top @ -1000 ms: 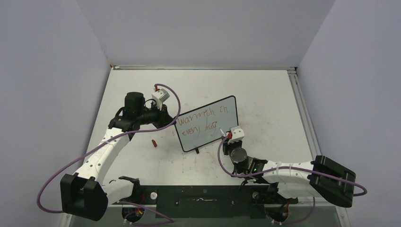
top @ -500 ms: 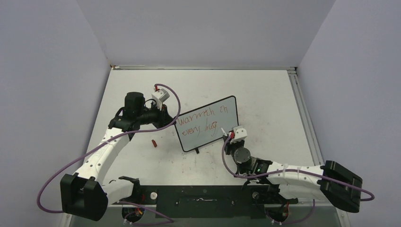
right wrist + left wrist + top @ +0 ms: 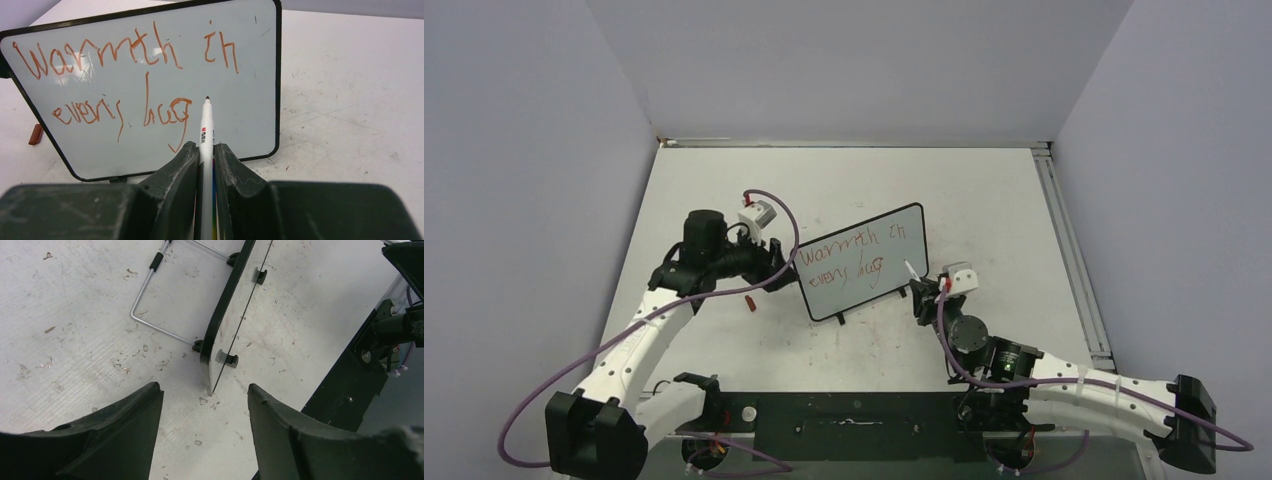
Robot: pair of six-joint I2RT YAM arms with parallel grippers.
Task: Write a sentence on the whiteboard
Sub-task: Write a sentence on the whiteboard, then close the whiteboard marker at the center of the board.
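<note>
The whiteboard [image 3: 860, 263] stands tilted at mid-table in its thin black frame. The sentence [image 3: 125, 80] is messy red handwriting in two lines, roughly "warmth in every hug". My left gripper [image 3: 777, 262] is at the board's left end, open. In the left wrist view the board's corner [image 3: 210, 371] lies just beyond my left gripper [image 3: 204, 390], with only bare table between the fingers. My right gripper [image 3: 206, 147] is shut on a white marker [image 3: 206, 125]. The marker's tip points at the board's lower right, and I cannot tell whether it touches. The right gripper [image 3: 921, 290] sits off the board's right end.
A red marker cap [image 3: 748, 300] lies on the table left of the board, also in the right wrist view [image 3: 35, 134]. A wire stand [image 3: 150, 290] props the board from behind. The black base plate [image 3: 854, 415] runs along the near edge, and a metal rail [image 3: 1069, 250] along the right side.
My left gripper has opened and drawn slightly back from the board's left edge. The right arm has risen with the marker and moved a little to the right.
</note>
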